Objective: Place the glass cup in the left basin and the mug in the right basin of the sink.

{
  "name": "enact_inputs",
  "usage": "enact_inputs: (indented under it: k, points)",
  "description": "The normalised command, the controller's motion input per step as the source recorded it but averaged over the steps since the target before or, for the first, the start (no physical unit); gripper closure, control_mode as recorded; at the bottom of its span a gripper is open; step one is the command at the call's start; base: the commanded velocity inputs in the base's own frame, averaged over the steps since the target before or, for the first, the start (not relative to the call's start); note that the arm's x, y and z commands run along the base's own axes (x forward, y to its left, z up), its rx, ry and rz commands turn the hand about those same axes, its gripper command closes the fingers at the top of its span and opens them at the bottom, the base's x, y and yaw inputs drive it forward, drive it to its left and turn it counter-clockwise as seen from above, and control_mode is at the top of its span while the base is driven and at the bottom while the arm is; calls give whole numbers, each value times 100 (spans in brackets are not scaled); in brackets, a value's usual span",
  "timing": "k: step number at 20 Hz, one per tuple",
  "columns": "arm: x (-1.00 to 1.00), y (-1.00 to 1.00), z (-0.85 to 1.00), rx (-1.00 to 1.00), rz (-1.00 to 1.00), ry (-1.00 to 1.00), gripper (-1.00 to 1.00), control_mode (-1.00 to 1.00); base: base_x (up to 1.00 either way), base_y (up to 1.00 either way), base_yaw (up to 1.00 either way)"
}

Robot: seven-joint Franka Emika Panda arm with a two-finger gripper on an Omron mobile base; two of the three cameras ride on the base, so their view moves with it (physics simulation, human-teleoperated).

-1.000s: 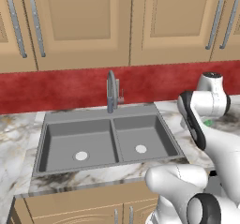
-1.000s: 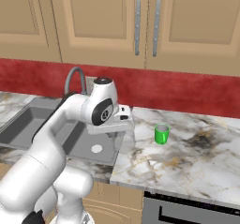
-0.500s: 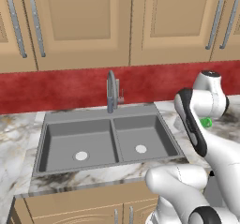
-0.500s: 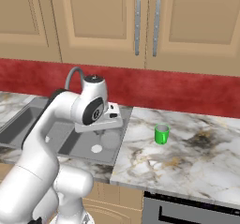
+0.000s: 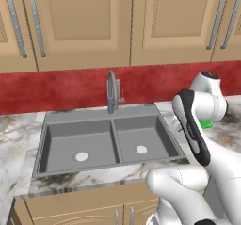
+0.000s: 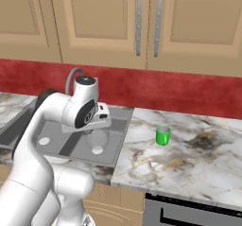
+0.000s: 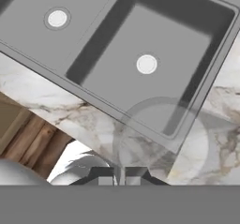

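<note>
Hand view: tool [image 7: 120, 177] grips glass cup [image 7: 161, 138] (raised).

A kitchen, double-bowl sink [image 5: 56, 125] with faucet [image 5: 112, 91], marble counter [image 6: 189, 159], wooden cabinets [image 5: 117, 21], red backsplash [image 5: 66, 90]
</note>
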Motion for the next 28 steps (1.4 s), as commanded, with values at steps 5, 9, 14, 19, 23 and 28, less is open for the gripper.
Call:
enact_inputs:
  k: [5,9,14,19,23,28]
  points:
    - [-9,48,3,0,5,-5,100,-100,0,0,0]
    - [-5,51,3,0,0,-6,100,-100,0,0,0]
    - [-13,48,6,3,2,-10,100,-100,0,0,0]
    - [-11,51,2,1,0,-3,100,-100,0,0,0]
    - [-7,50,1,0,0,-1,100,-100,0,0,0]
    - [0,54,2,0,0,0,100,-100,0,0,0]
